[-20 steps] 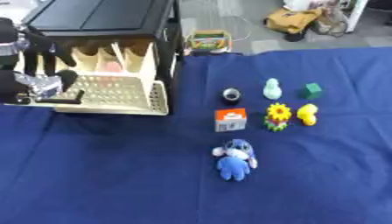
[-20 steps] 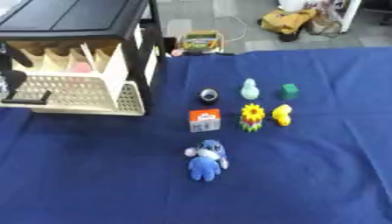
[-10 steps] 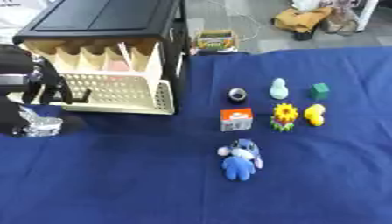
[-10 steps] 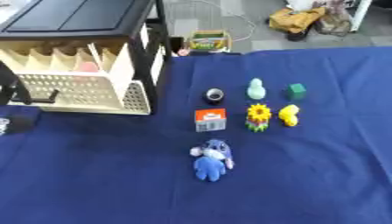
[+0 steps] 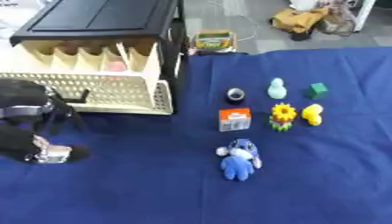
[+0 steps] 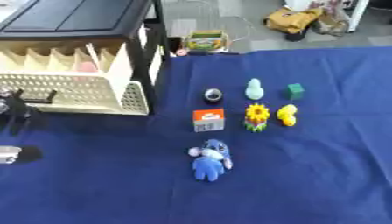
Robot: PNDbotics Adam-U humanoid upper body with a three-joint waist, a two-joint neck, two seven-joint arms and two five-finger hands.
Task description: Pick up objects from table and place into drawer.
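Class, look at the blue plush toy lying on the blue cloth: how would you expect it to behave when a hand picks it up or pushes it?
The blue plush toy looks soft and stuffed, so it would probably squash and flop, not stay stiff. It lies flat with limbs spread, so it seems unlikely to roll or tip. Pushed, its fuzzy surface may drag on the cloth rather than slide.

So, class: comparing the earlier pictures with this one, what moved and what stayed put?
The left hand moved down in front of the open drawer, lower toward the table, holding nothing. The toys, including the blue plush and orange box, stayed in place.
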